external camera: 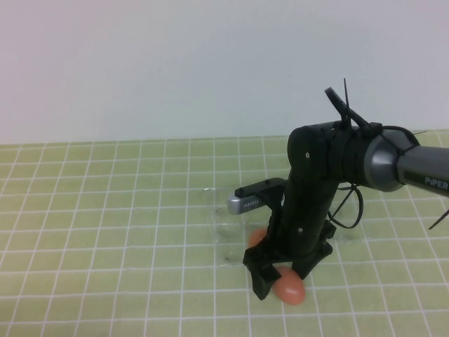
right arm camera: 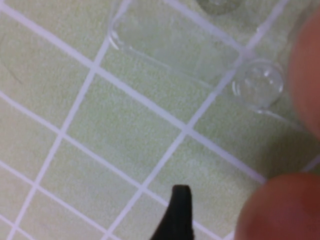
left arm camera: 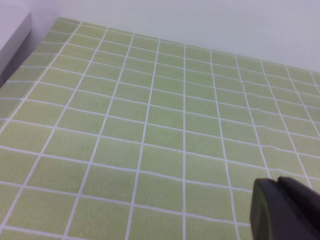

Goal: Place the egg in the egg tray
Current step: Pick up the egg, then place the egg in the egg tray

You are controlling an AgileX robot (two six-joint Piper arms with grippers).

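My right gripper (external camera: 284, 277) points down at the table, open, with its fingers on either side of a brown-orange egg (external camera: 291, 291) that lies on the green grid mat. In the right wrist view one dark fingertip (right arm camera: 179, 212) stands apart from that egg (right arm camera: 282, 210). A second, like egg (external camera: 258, 238) sits just behind the gripper at the near edge of the clear egg tray (external camera: 223, 210); I cannot tell whether it is in a cup. The tray's clear cups (right arm camera: 175, 45) show beside this egg (right arm camera: 307, 70). My left gripper (left arm camera: 282, 207) is shut and empty over bare mat.
The green mat with white grid lines (external camera: 105, 232) covers the table up to a white wall at the back. A pale box edge (left arm camera: 12, 30) shows at the mat's corner in the left wrist view.
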